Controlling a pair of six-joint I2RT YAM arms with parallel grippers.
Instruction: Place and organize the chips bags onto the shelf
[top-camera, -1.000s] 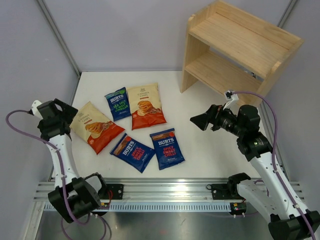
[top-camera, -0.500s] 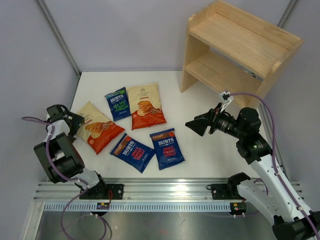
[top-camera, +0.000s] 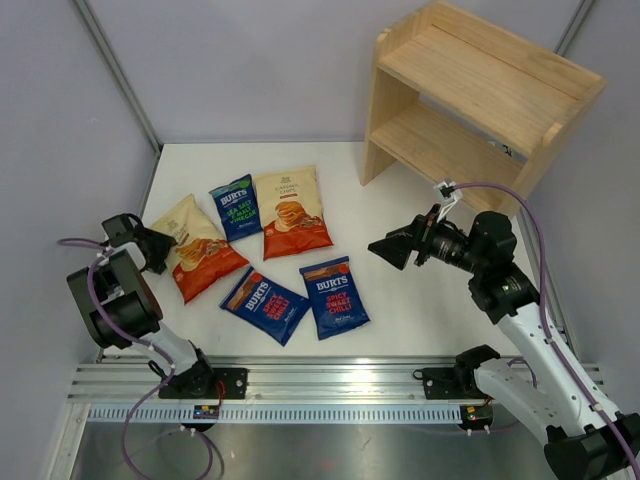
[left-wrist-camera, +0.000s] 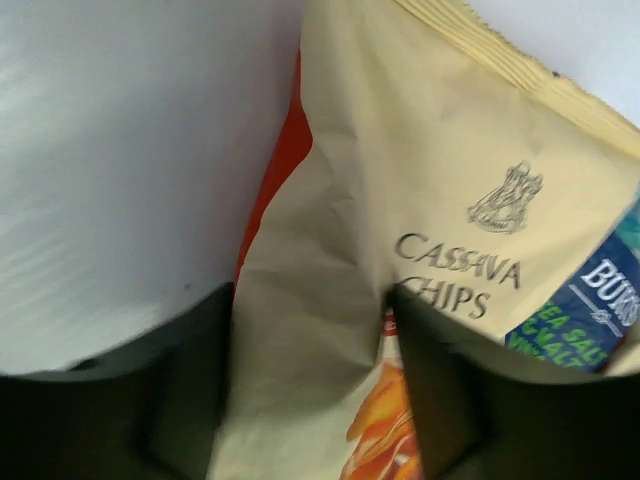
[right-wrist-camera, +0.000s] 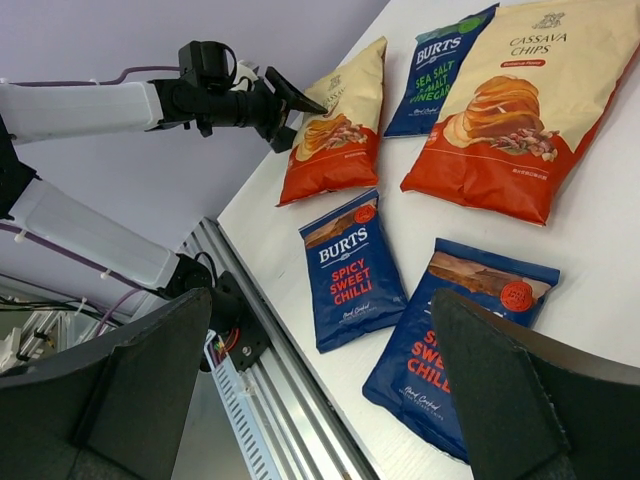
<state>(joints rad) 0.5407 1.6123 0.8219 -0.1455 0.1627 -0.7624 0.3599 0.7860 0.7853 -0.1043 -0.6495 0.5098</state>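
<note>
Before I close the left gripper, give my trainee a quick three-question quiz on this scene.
1. True or false: a chips bag already lies on the shelf.
2. Which bag sits between the open fingers of the left gripper? A) green-lettered Burts B) leftmost Cassava Chips bag C) red-lettered Burts
3. How many Burts bags lie on the table?
Key: 1 false; 2 B; 3 three.

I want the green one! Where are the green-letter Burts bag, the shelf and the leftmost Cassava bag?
green-lettered Burts bag (top-camera: 235, 208): top view, middle of its blue front.
shelf (top-camera: 480, 78): top view, bare top board.
leftmost Cassava Chips bag (top-camera: 197, 253): top view, middle of its front.
</note>
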